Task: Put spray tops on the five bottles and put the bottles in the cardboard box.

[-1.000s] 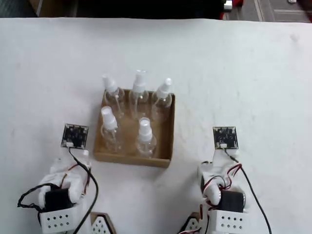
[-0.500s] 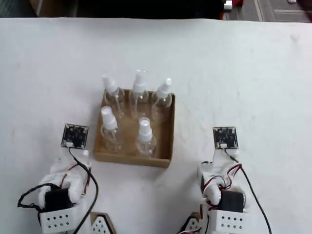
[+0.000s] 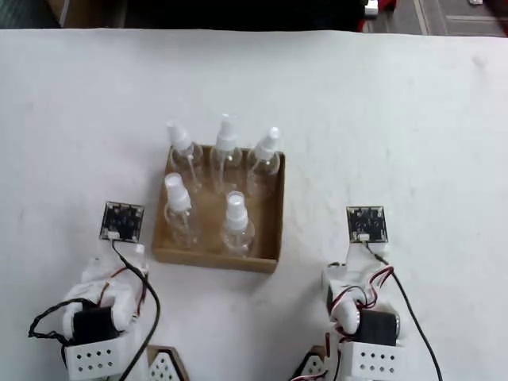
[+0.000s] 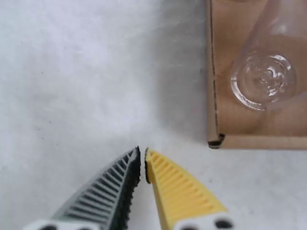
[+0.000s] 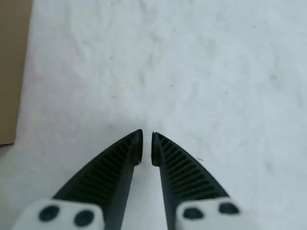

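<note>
Several clear bottles with white spray tops (image 3: pixel 225 133) stand upright inside the flat cardboard box (image 3: pixel 163 248) in the middle of the table. One bottle's clear base (image 4: pixel 263 80) sits in the box corner (image 4: pixel 217 140) in the left wrist view. My left gripper (image 4: pixel 142 154), one finger grey and one yellow, is shut over bare cloth just off that corner. My right gripper (image 5: pixel 146 139), with black fingers, is shut over the white cloth, and the box edge (image 5: pixel 12 72) lies off to its side. Both arms (image 3: pixel 103 305) (image 3: pixel 357 309) rest at the near table edge.
A white cloth (image 3: pixel 397 119) covers the table. Small black camera boards (image 3: pixel 122 221) (image 3: pixel 367 224) sit on the two arms on either side of the box. Dark floor and a few objects lie beyond the far edge (image 3: pixel 238 16).
</note>
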